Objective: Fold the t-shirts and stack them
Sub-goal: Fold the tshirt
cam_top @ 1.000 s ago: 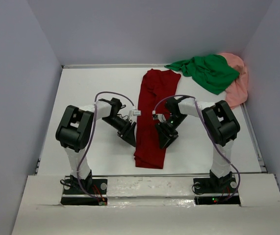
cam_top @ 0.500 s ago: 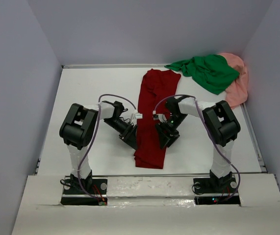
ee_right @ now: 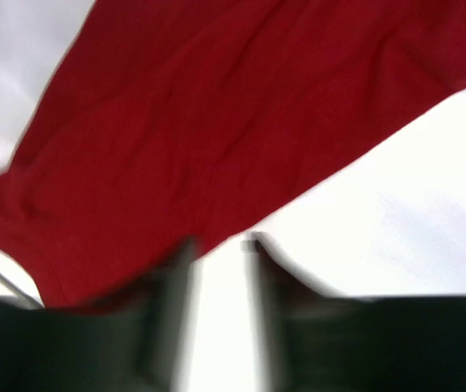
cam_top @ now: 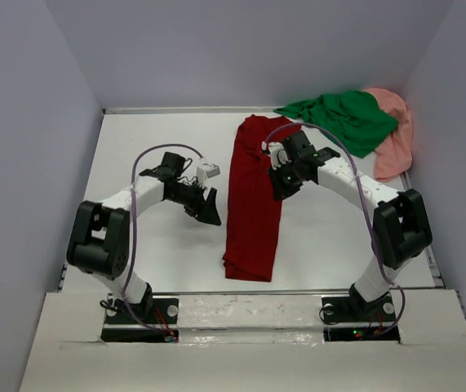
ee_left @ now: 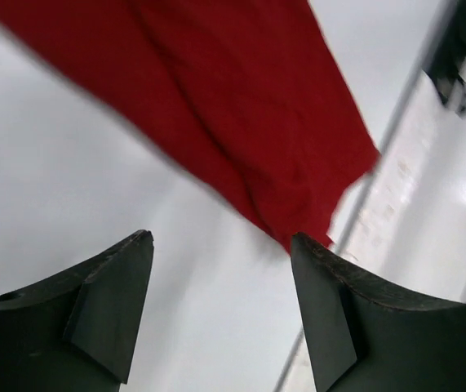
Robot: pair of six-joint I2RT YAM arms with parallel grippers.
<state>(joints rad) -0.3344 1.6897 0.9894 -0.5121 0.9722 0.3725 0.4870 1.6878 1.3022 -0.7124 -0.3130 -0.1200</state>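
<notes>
The dark red t-shirt (cam_top: pixel 253 204) lies as a long narrow strip down the middle of the white table, also seen in the left wrist view (ee_left: pixel 241 106) and the right wrist view (ee_right: pixel 216 122). The green t-shirt (cam_top: pixel 343 118) is crumpled at the far right, partly over the salmon pink t-shirt (cam_top: pixel 394 139). My left gripper (cam_top: pixel 208 211) hovers just left of the red strip, open and empty (ee_left: pixel 220 241). My right gripper (cam_top: pixel 280 188) is at the strip's right edge near its far half; its blurred jaws (ee_right: pixel 220 245) are almost shut over bare table, holding nothing.
Grey walls close in the table (cam_top: pixel 151 147) on the left, back and right. A pale taped ledge (cam_top: pixel 249 306) runs along the near edge between the arm bases. The table's near rim (ee_left: pixel 396 139) shows just past the shirt's hem.
Both grippers left the red shirt's near half. The left arm swung out left and back; the right arm reached farther up the shirt's right edge, and its jaws narrowed.
</notes>
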